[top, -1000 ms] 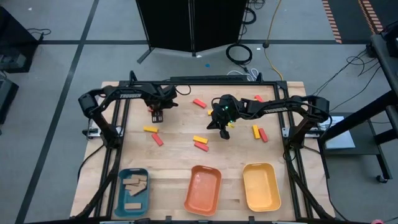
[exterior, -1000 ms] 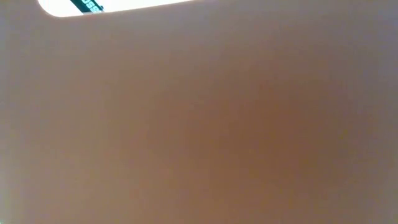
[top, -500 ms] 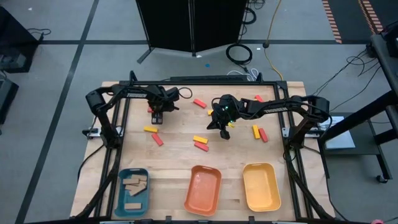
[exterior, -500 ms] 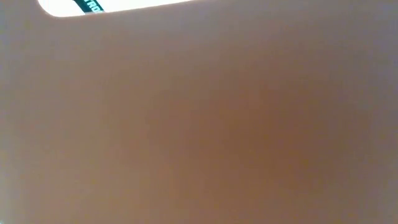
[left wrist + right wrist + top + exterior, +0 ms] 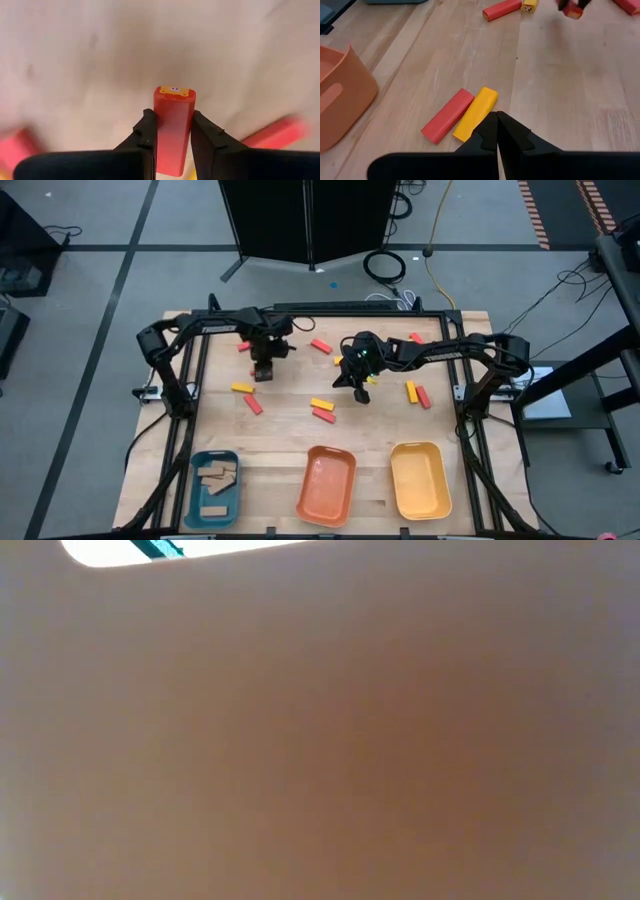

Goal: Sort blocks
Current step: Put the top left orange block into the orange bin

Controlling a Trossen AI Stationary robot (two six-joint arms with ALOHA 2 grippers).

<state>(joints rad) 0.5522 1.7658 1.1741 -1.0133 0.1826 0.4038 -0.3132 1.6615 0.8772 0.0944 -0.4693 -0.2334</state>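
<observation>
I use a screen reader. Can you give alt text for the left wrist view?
The left gripper is shut on a red block, its dark fingers pressing both long sides, above the pale wooden table. Another red block lies blurred nearby.

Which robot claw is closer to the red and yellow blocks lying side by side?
Right. The right gripper hovers just above the red and yellow pair; the left gripper is farther off, holding another red block.

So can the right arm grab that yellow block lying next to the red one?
Probably yes: the right gripper hovers just by the yellow block, nothing between, but its fingers are shut and must open first.
</observation>
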